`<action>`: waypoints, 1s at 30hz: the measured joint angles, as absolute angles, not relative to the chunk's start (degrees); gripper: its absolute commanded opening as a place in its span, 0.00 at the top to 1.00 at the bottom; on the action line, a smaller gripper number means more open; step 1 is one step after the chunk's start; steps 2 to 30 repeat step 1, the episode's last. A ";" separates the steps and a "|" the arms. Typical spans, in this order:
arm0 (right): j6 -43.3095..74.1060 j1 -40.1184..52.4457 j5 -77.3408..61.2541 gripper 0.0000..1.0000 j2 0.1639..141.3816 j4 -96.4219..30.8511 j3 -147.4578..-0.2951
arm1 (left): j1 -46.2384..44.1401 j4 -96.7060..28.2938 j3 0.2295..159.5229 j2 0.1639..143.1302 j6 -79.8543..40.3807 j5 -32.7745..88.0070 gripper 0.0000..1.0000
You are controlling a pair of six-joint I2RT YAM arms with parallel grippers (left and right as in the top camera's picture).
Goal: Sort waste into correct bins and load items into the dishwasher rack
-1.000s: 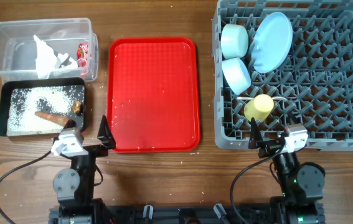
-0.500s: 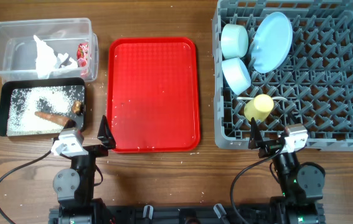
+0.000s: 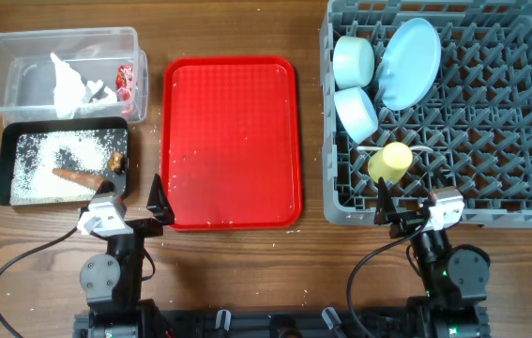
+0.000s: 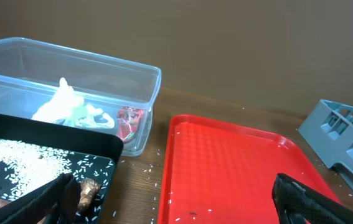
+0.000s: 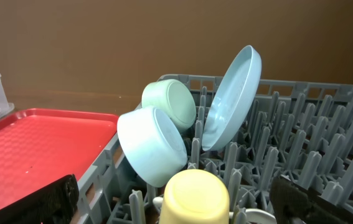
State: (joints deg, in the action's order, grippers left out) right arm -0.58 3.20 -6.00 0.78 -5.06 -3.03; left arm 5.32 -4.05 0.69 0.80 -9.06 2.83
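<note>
The clear tub (image 3: 3, 56) holds the white scrap (image 3: 67, 83) and the red wrapper (image 3: 125, 80). The black tray (image 3: 6, 169) holds rice crumbs (image 3: 50, 150), the carrot stick (image 3: 76, 175) and the brown lump (image 3: 115, 161). The grey rack (image 3: 491, 141) holds the plate (image 3: 409, 63), two bowls (image 3: 353, 59) (image 3: 357, 111) and the yellow cup (image 3: 390, 161). My left gripper (image 3: 132, 202) (image 4: 173, 208) is open and empty between the black tray and the red tray. My right gripper (image 3: 406, 211) (image 5: 182, 211) is open and empty at the rack's near edge, just before the cup (image 5: 195, 196).
The flat red tray (image 3: 233, 141) lies in the middle with a few rice grains on it (image 4: 238, 162). Loose grains lie on the wood between the tray and the bins. Metal cutlery shows in the rack beside the cup.
</note>
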 measured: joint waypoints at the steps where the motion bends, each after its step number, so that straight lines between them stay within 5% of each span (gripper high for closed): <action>1: -0.58 3.20 -6.00 0.00 0.78 -5.06 -3.03 | 5.32 -4.05 0.69 0.80 -9.06 2.83 0.00; 30: -0.58 3.20 -6.00 0.00 0.78 -5.06 -3.03 | 5.32 -4.05 0.69 0.80 -9.06 2.83 0.00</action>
